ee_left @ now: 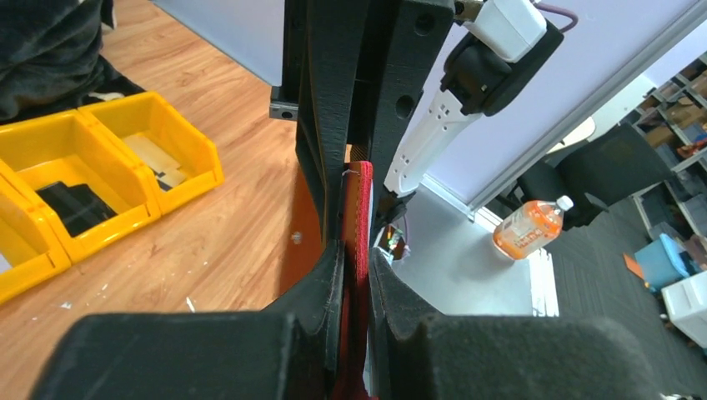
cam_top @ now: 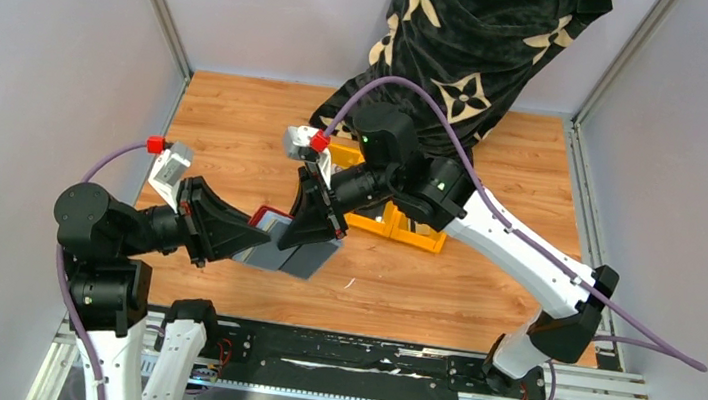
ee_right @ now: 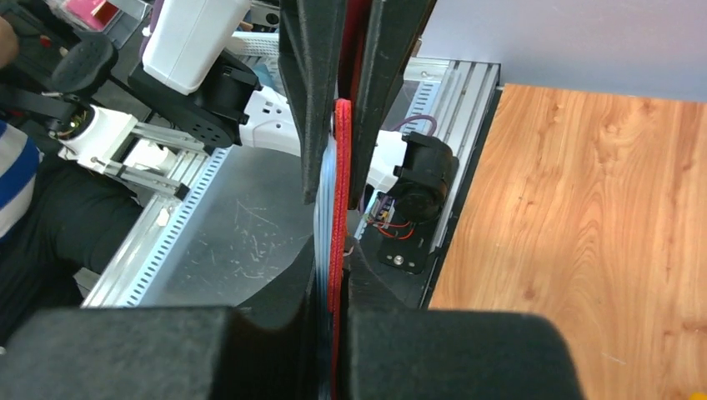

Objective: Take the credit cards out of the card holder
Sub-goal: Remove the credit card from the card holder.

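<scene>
two sets of fingers are on one small thing: the dark red leather-like folding card holder [cam_top: 298, 256], which in the top view sits a little toward 7 o'clock of the middle of the wooden worktop [cam_top: 238, 126].

the left gripper [cam_top: 261, 235] reaches in from 9 o'clock. its fingers [ee_left: 321, 287] are narrow and clamped on the holder's red edge, which the left wrist view shows edge-on. the right gripper [cam_top: 314, 236] comes in from 1 o'clock, and its fingers [ee_right: 375, 275] are also drawn close. they pinch a red strip with thin pale grey layers on its 9 o'clock side. those layers may be the silvery-grey plastic credit cards [ee_right: 322, 225] (or only the holder's lining, i cannot tell which).

as i judge it, the step in hand is the grasp itself: one arm bracing the card holder while the other takes purchase where the cards sit. no card looks drawn out yet.

the next move calls for the left gripper to open and take a new grip, with the right grip firm on the holder. if red leather is caught between the right pads, a pull by the right arm would only drag the holder, so a finer pinch on the grey edge alone would be needed first. the yellow three-compartment plastic bin [cam_top: 407, 228], at 2 o'clock of the holder, looks a likely place to drop them.
</scene>
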`<state>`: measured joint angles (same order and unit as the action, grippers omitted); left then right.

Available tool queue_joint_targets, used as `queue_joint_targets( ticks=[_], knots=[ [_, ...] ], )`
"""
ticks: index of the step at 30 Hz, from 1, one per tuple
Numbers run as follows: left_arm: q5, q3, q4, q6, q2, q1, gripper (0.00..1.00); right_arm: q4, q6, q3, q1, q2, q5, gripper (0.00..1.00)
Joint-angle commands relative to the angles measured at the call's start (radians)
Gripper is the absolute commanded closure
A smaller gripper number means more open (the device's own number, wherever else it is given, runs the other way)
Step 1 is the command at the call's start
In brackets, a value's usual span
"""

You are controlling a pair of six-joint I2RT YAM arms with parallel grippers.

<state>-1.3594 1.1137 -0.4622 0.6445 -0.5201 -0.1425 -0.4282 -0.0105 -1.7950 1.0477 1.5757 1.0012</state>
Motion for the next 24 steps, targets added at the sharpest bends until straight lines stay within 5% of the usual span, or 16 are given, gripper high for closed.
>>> queue_joint_targets(
  ticks=[1, 5, 9, 16, 19, 24],
  knots=[
    [0.02, 0.043, -0.053, -0.046, 0.014, 0.001, 0.9, -0.027, -0.008, -0.043, 0.01, 0.0, -0.055, 1.0],
    [0.113, 0.045, -0.074, -0.074, 0.029, 0.001, 0.43, 0.193, -0.186, 0.079, -0.04, -0.081, -0.087, 1.0],
    [0.13, 0.039, -0.084, -0.045, 0.026, 0.001, 0.33, 0.791, -0.529, 0.39, -0.095, -0.244, -0.185, 1.0],
    [0.153, -0.01, -0.009, 0.05, 0.047, 0.001, 0.4, 1.213, -0.811, 0.657, -0.078, -0.32, -0.374, 1.0],
    [0.154, -0.065, 0.155, 0.21, 0.066, 0.001, 0.49, 1.29, -0.846, 0.703, -0.045, -0.31, -0.44, 1.0],
    [0.172, -0.064, 0.18, 0.233, 0.067, 0.001, 0.65, 1.374, -0.852, 0.745, 0.009, -0.292, -0.52, 1.0]
  ],
)
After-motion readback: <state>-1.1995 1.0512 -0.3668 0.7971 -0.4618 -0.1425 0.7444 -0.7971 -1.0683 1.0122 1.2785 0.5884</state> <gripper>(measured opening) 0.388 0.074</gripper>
